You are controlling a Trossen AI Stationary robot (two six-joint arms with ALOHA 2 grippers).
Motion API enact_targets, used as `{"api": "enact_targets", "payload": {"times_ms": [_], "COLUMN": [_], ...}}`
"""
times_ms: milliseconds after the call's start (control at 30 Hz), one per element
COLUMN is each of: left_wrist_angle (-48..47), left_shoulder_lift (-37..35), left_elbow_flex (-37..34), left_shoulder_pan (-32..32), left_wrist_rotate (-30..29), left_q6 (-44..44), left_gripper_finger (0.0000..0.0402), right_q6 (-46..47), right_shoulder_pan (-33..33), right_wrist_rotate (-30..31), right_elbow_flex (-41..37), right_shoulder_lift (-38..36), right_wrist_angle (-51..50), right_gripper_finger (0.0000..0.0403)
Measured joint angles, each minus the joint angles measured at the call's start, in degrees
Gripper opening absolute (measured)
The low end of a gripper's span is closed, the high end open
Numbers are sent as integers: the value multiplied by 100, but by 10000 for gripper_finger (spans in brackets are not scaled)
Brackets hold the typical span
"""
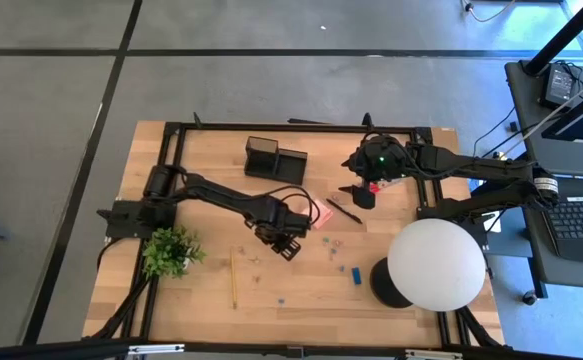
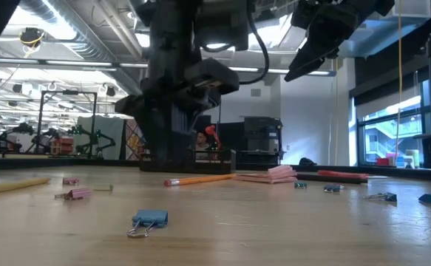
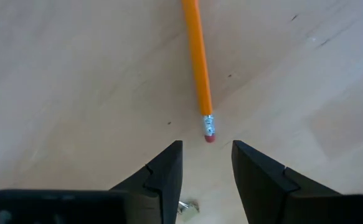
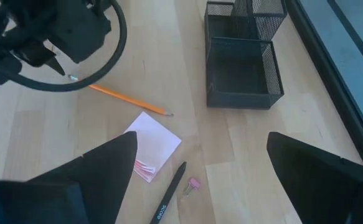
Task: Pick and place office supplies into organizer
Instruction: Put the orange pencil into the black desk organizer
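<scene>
An orange pencil (image 3: pixel 197 62) lies flat on the wooden table, its eraser end (image 3: pixel 209 132) just ahead of my left gripper (image 3: pixel 207 145). That gripper points down over it, open, a finger on either side of the eraser end and touching nothing. In the high view it is at the table's middle (image 1: pixel 283 238). The black mesh organizer (image 4: pixel 243 68) stands at the far middle (image 1: pixel 276 158). My right gripper (image 1: pixel 361 195) hangs open, raised above the table's right half. Below it lie a pink sticky-note pad (image 4: pixel 153 146) and a black pen (image 4: pixel 169 193).
A second, yellower pencil (image 1: pixel 233 278) lies near the front left. A potted plant (image 1: pixel 171 250) stands at the left, a white globe lamp (image 1: pixel 436 262) at the front right. Small clips (image 2: pixel 148 219) and a blue block (image 1: pixel 356 272) are scattered over the near half.
</scene>
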Motion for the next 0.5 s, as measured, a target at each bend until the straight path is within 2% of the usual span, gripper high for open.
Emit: {"api": "enact_targets", "payload": {"times_ms": [500], "left_wrist_angle": [151], "left_shoulder_lift": [216], "left_elbow_flex": [-6], "left_shoulder_pan": [4], "left_wrist_rotate": [-6], "left_q6": [-40], "left_gripper_finger": [131], "right_q6": [-23], "right_shoulder_pan": [0], "right_wrist_rotate": [2], "right_elbow_flex": [0], "right_shoulder_lift": [0], "right_wrist_angle": [79], "right_gripper_finger": [361]}}
